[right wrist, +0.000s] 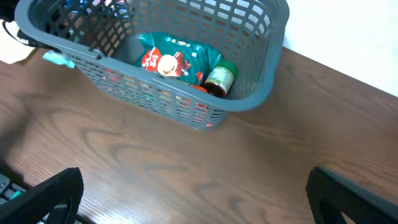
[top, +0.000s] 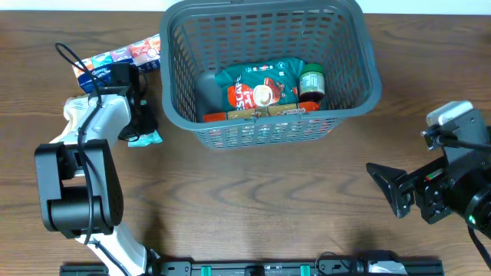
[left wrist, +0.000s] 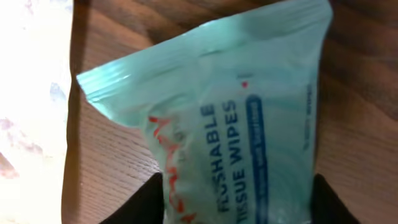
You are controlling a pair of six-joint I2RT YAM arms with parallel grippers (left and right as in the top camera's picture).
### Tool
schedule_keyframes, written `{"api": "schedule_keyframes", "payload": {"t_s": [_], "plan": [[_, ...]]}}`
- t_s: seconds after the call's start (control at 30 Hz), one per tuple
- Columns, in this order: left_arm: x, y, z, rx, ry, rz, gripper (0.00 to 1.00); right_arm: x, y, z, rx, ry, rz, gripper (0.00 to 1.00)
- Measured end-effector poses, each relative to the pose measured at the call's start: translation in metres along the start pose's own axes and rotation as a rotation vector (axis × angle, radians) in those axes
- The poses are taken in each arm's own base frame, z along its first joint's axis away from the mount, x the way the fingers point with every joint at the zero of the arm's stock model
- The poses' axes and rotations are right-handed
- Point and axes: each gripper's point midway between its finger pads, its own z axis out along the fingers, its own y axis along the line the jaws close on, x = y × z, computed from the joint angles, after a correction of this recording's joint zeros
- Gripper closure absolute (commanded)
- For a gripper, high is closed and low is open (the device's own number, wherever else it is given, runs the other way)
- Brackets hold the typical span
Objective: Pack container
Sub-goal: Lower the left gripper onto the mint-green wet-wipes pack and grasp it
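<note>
Packing is mid-way, with a pick in hand. The left gripper (left wrist: 236, 202) has its fingers narrowed onto the pale teal plastic packet of flushable tissue wipes (left wrist: 236, 112), which lies on the wood toward the bench's left edge. The large dark grey lattice plastic basket (top: 253, 123) sits at the middle of the far edge, some groceries already inside. Next, I judge: lift, clear the rim, release inside. The right gripper (right wrist: 199, 196) hangs wide and empty near the right edge.
</note>
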Motion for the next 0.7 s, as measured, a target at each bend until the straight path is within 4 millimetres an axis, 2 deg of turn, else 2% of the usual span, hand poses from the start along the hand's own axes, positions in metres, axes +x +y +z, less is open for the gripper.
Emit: {"api": "schedule_keyframes", "payload": {"t_s": [0.07,0.17,0.57,0.7], "plan": [[0.0,0.0,0.0,0.0,0.0,-0.001,0.87,0.0,0.0,0.0,0.0,0.0,0.0,0.01],[0.0,0.0,0.0,0.0,0.0,-0.004,0.94,0.0,0.0,0.0,0.0,0.0,0.0,0.01],[0.005,0.002,-0.001,-0.005,0.02,-0.013,0.94,0.0,0.0,0.0,0.0,0.0,0.0,0.01],[0.0,0.007,-0.012,0.003,-0.005,-0.032,0.95,0.0,0.0,0.0,0.0,0.0,0.0,0.01]]}}
